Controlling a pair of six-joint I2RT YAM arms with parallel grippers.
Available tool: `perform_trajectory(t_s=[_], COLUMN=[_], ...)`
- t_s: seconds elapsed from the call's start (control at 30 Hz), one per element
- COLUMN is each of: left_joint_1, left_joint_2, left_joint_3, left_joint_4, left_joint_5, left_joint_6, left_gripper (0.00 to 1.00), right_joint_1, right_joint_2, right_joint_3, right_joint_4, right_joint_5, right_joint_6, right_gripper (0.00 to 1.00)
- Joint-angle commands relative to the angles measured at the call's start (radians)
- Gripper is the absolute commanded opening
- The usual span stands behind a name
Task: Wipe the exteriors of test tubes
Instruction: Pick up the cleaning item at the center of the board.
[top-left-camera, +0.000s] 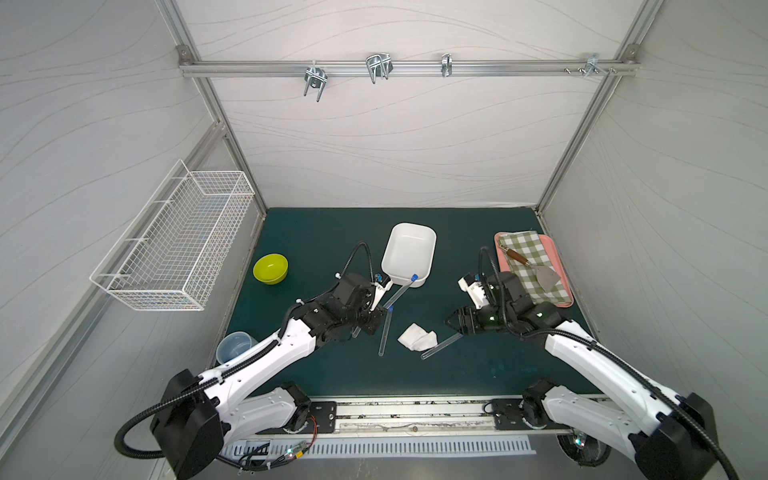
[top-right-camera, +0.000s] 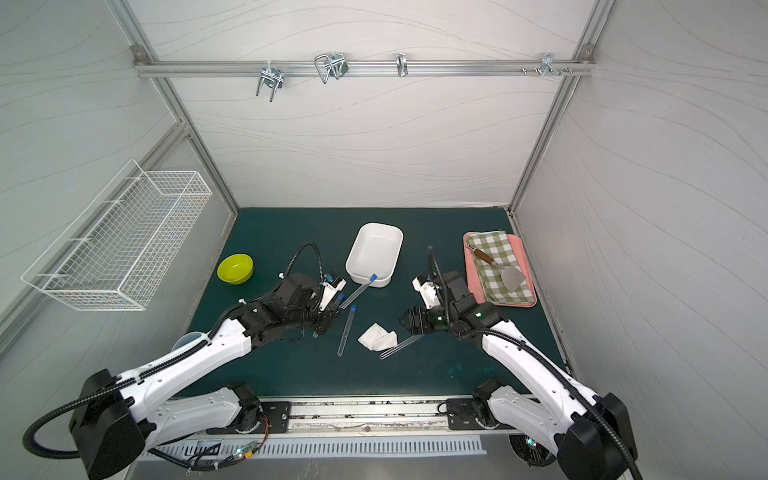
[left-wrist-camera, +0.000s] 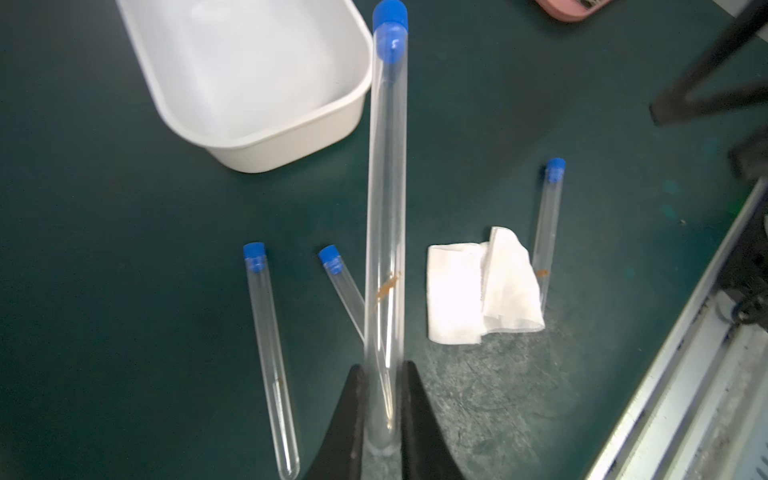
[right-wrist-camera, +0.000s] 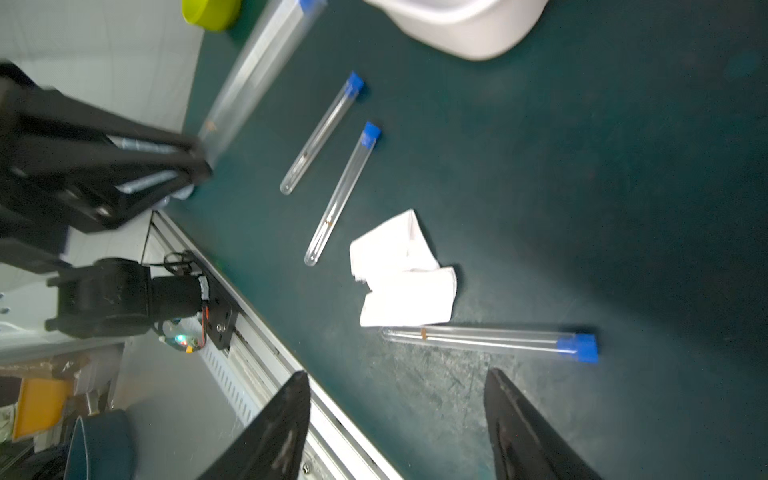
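Grips the held tube (left-wrist-camera: 386, 187) at its rounded end in the left claw (left-wrist-camera: 383, 365); hangs the right claw (right-wrist-camera: 397, 372) spread, empty.
Nearest on the surface (left-wrist-camera: 124, 249), shows the near tube (right-wrist-camera: 486, 338) beside the cloth (right-wrist-camera: 407, 286), two loose tubes (left-wrist-camera: 270, 353) beyond. Seems light, stiff, slick, likely brittle: best pinched at one end. Clear, blue-capped, orange-smudged.

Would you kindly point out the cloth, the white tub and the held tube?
cloth (top-left-camera: 417, 336), in a top view, middle.
white tub (top-left-camera: 409, 249), in a top view, bare floor.
held tube (left-wrist-camera: 385, 208), left wrist view, mid-shaft.
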Motion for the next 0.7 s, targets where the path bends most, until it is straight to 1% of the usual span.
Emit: perform_trajectory(t_s=[0.0, 0.07, 0.1, 0.17, 0.23, 0.33, 0.4, 0.43, 0.57, 0.67], left_joint_1=[0.014, 0.023, 0.029, 0.036, 0.042, 0.053, 0.058, 0.060, 0.062, 0.063], left_joint_2=[-0.025, -0.027, -0.027, -0.030, -0.038, -0.057, -0.075, -0.084, -0.112, -0.117], left_joint_3=[-0.007, -0.010, -0.011, -0.013, -0.018, -0.022, -0.026, -0.031, -0.051, -0.054], left_joint_4=[0.007, 0.000, -0.003, -0.010, -0.019, -0.034, -0.045, -0.046, -0.042, -0.046], left_joint_5=[-0.066, -0.063, -0.064, -0.060, -0.059, -0.067, -0.076, -0.078, -0.081, -0.073], left_joint_6=[-0.057, -0.067, -0.072, -0.081, -0.092, -0.111, -0.122, -0.124, -0.131, -0.135], left_gripper=[0.13, 0.13, 0.13, 0.13, 0.13, 0.13, 0.13, 0.13, 0.13, 0.13], right_joint_1=[0.092, 0.166, 0.204, 0.267, 0.314, 0.349, 0.359, 0.359, 0.360, 0.361], right_joint_2=[0.062, 0.117, 0.143, 0.182, 0.217, 0.257, 0.269, 0.270, 0.299, 0.345], right_joint_3=[-0.017, -0.016, -0.014, -0.010, 0.002, 0.017, 0.021, 0.018, 0.015, 0.038], right_joint_4=[0.115, 0.132, 0.137, 0.145, 0.140, 0.120, 0.122, 0.130, 0.187, 0.189], right_joint_5=[0.045, 0.088, 0.114, 0.180, 0.245, 0.316, 0.324, 0.314, 0.270, 0.271], right_joint_6=[0.110, 0.110, 0.105, 0.083, 0.052, 0.030, 0.030, 0.036, 0.077, 0.084], right_gripper=[0.68, 0.69, 0.72, 0.87, 0.89, 0.89, 0.88, 0.86, 0.76, 0.71])
